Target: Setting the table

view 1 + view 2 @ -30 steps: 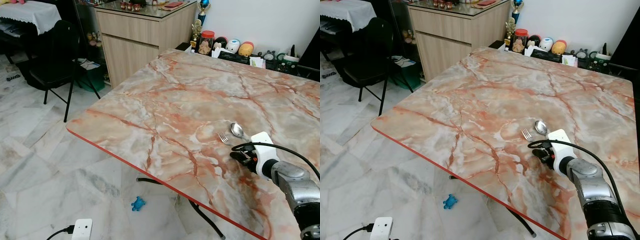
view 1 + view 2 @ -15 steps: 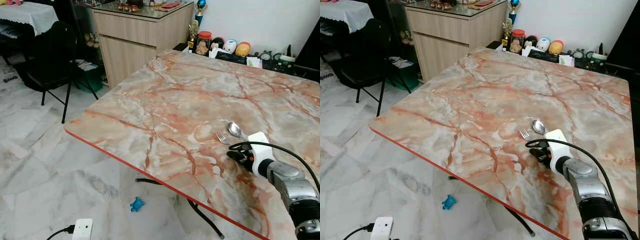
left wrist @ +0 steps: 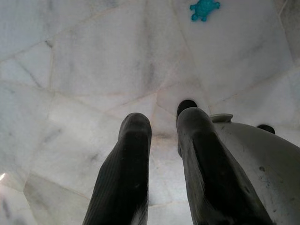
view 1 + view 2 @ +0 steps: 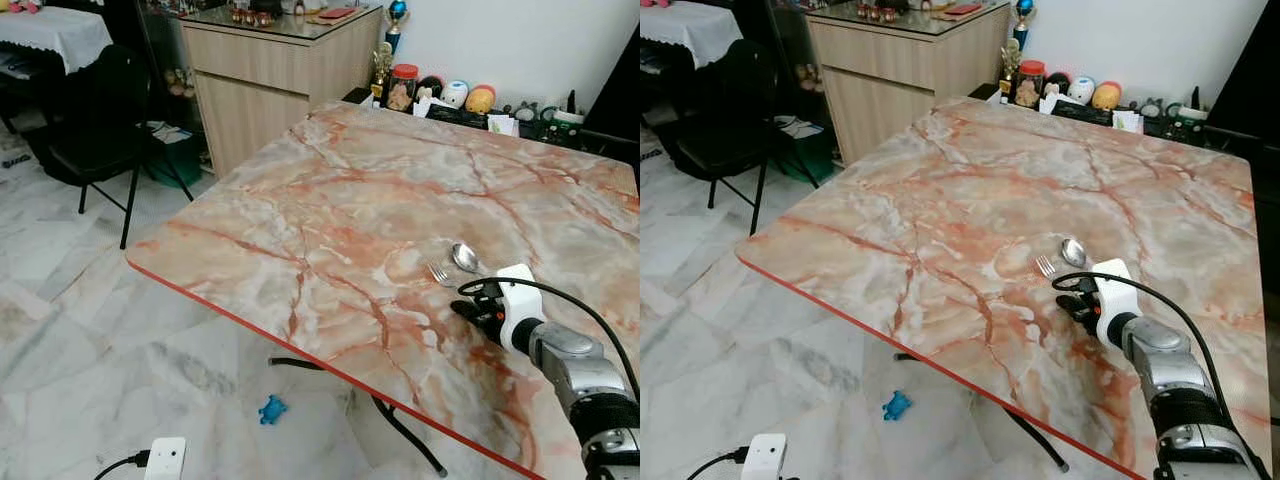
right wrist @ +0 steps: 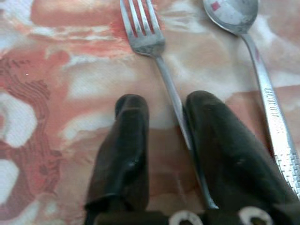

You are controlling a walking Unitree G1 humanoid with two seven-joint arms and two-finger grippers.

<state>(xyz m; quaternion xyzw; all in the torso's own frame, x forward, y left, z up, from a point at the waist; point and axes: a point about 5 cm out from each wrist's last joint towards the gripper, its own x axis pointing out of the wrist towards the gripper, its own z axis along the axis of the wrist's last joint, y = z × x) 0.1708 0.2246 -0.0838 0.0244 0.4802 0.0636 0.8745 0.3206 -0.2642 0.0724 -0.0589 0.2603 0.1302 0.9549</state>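
From the left eye, the right end effector (image 4: 472, 305) sat low on the pink-veined marble counter (image 4: 330, 210), the silver metal fork (image 4: 438, 272) and silver metal spoon (image 4: 464, 257) lying just ahead of its tips. Compared with a second earlier, the cutlery lay in the same spot on the marble; the whole picture had shifted slightly, so the head moved, not the things.

The right eye told the same: cutlery flat on the counter, side by side, spoon on the far side of the fork.

At the left wrist, the left end effector (image 3: 161, 140) hung idle over the white marble floor (image 3: 84, 61), fingers parted with nothing between them, a small blue toy turtle (image 3: 204, 9) well beyond.

At the right wrist came the key shot: the fork's handle ran between the two black fingers (image 5: 123, 150), hard against one, clear of the other. Parted, then, not clamped. I'd judge this a placement finishing, or a grasp not made; the fork rested on the counter either way.
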